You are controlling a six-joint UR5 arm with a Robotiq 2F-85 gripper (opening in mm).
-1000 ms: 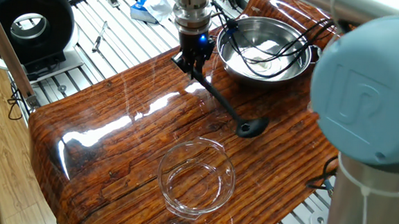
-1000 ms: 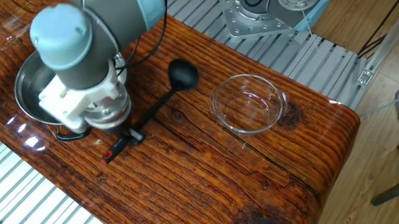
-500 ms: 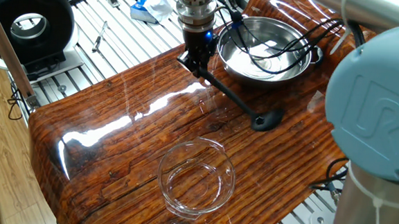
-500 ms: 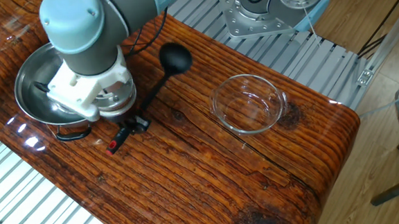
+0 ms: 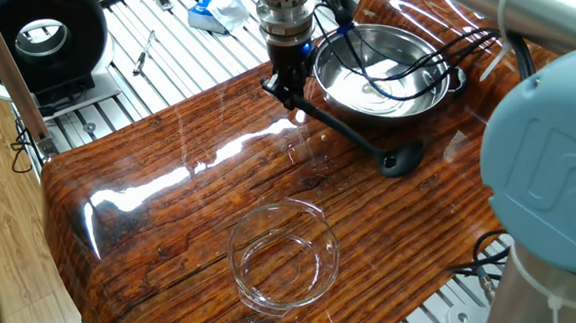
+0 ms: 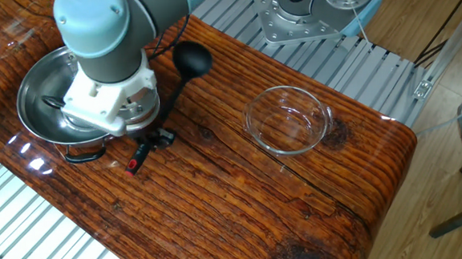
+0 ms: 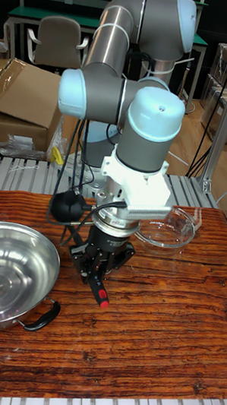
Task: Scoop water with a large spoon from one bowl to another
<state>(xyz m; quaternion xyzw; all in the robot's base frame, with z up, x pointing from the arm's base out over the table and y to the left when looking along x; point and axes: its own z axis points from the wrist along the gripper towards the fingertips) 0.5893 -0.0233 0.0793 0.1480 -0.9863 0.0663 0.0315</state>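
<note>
Fingers (image 5: 290, 90) grip the large spoon (image 5: 355, 138) near its red tip; its cup has swung, seemingly lifted, toward the steel bowl (image 5: 381, 79).

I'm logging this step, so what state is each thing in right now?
gripper: shut on the ladle handle.
ladle: held by its handle, cup off to the side of the steel bowl.
steel bowl: upright; whether it holds water, cannot tell.
glass bowl: upright, apart from the ladle.
</note>
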